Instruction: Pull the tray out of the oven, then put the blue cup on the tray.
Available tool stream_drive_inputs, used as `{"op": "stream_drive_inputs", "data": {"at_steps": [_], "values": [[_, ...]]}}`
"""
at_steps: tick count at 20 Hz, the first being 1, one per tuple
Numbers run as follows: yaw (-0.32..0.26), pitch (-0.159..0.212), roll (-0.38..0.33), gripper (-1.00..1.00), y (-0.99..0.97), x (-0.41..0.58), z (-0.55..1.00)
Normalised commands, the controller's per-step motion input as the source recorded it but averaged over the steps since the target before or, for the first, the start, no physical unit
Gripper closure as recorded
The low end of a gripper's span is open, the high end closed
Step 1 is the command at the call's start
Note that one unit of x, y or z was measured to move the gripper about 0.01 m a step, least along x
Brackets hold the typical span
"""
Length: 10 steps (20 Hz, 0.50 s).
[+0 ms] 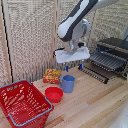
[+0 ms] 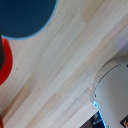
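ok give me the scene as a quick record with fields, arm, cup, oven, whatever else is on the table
arm: gripper hangs above the blue cup, fingers not touching it; it is open
blue cup: upright on the wooden table, beside the red bowl
oven: at the exterior view's right, door open and folded down
tray: wire rack sticking out of the oven over the door
red basket: at the exterior view's left front
other: yellow-red packet behind the bowl
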Motion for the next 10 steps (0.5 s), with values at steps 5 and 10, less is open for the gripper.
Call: {"op": "stream_drive_inputs", "data": {"at_steps": [5,10], "values": [[0.040,-0.049,-0.019,-1.00,-0.20,0.098,-0.02],[0.005,-0.067,0.005,-1.00,-0.09,0.012,-0.30]]}}
